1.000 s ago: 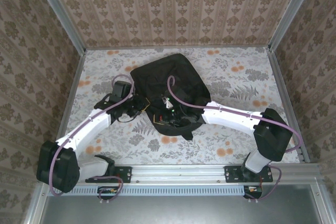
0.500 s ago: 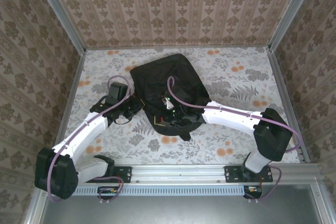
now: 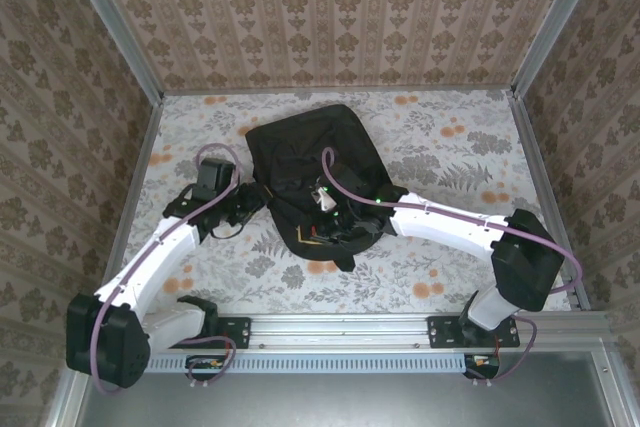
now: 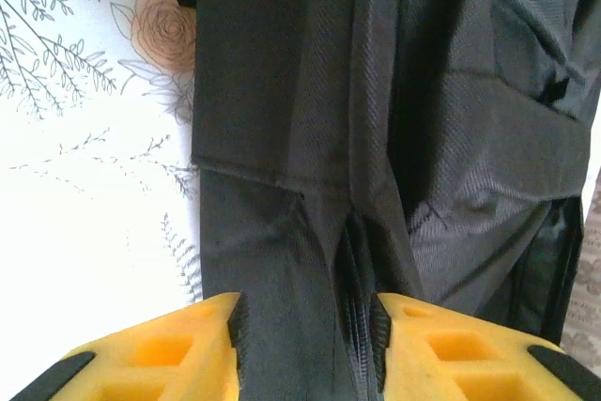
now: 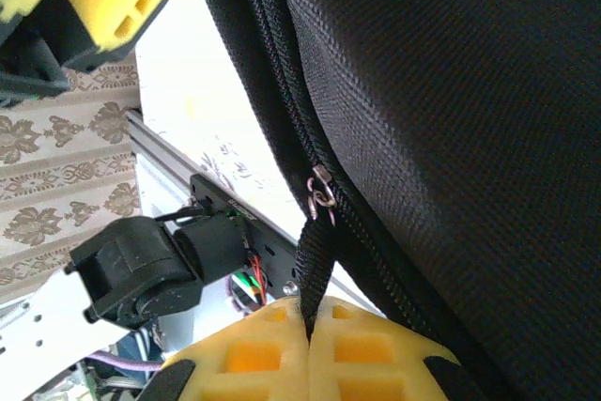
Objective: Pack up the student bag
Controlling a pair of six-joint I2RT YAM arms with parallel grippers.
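The student bag [image 3: 310, 162] lies flat near the middle of the floral worktop [image 3: 440, 147], squarer end toward the far wall, with both arms at its near end. The right pincer [image 5: 308, 312] is closed tight on the black zip pull strap [image 5: 315, 251], which hangs from the slider ring [image 5: 322, 190] on the bag's zip. The left pincer [image 4: 305, 312] has its jaws apart, astride a ridge of the bag's fabric at its left side, and no squeeze on it can be made out. In the top view the near mouth looks partly agape; what the bag holds is hidden. The task therefore appears to be at the zip stage, with one arm steadying and the other set to pull. Whether the zip is to open or close the bag cannot be told, so packing may be nearly done or hardly begun.
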